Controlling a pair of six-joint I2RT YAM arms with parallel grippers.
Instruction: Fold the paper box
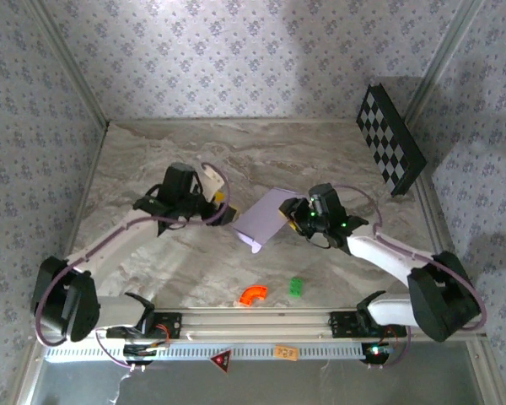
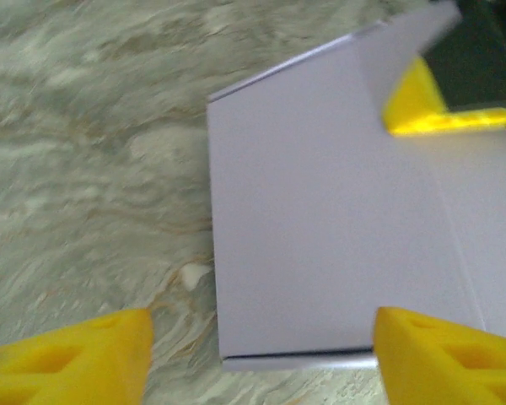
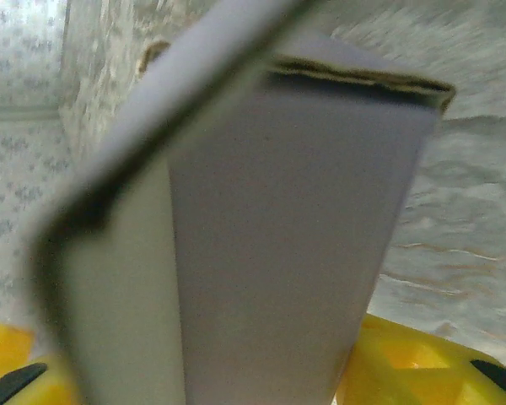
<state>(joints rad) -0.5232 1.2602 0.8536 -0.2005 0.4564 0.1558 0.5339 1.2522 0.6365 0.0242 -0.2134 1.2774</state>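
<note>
Seen from above, the paper box [image 1: 261, 218] sits mid-tabletop [image 1: 194, 261] between both arms, with an orange piece [image 1: 253, 294] and a green block [image 1: 296, 287] nearer. Wrist views show the right jaws clamping its right edge, a yellow fingertip [image 2: 413, 105] on top, while the left jaws gape at its left edge.

**Even Light, Blurred Close-Ups**

The overhead picture is evenly bright, with soft shadows on the counter [image 1: 261, 152]. Ahead of the left tool [image 2: 257, 359] the paper box [image 2: 337, 236] smears at its far edge; against the right tool [image 3: 228, 380] it is unfocused and partly in shadow.
</note>
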